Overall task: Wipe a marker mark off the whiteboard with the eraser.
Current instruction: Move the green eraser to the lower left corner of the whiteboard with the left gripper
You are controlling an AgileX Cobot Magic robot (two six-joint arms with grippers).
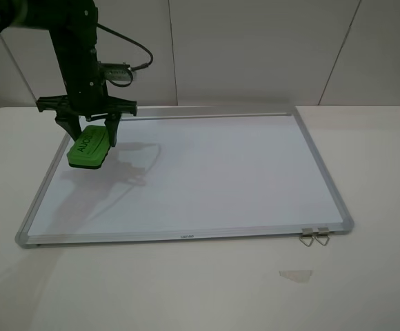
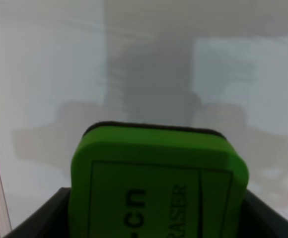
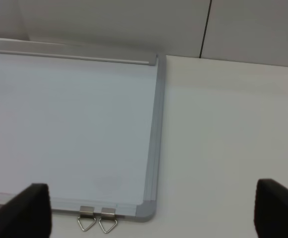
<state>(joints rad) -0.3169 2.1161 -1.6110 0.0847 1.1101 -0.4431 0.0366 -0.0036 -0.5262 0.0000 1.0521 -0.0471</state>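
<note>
Black left jaws are clenched on the two long sides of the bright green eraser (image 1: 88, 148), holding it lengthwise between them. From the left wrist camera the eraser (image 2: 159, 183) fills the lower part of the view. Dark printed lettering shows on its top, and a thin dark felt edge shows at its far end. It is over the whiteboard (image 1: 221, 172) close to the far left corner, just inside the silver frame. The felt hangs well clear of the board. The arm's grey shadow falls on the white surface (image 2: 44, 74) beside the eraser.

Right jaws show only in the right wrist view, as two dark tips standing wide apart with nothing between them. They are facing the near right corner of the whiteboard (image 3: 59, 124).

Two metal clips (image 1: 314, 237) (image 3: 97, 220) hang from that corner's frame. A grey tray strip (image 1: 207, 114) runs along the far long edge. The board lies flat on a white worktop (image 1: 365, 289). A small pale patch (image 1: 295, 276), too faint to identify, lies on the worktop near the clips. Pale wall panels (image 1: 255, 48) stand behind.
</note>
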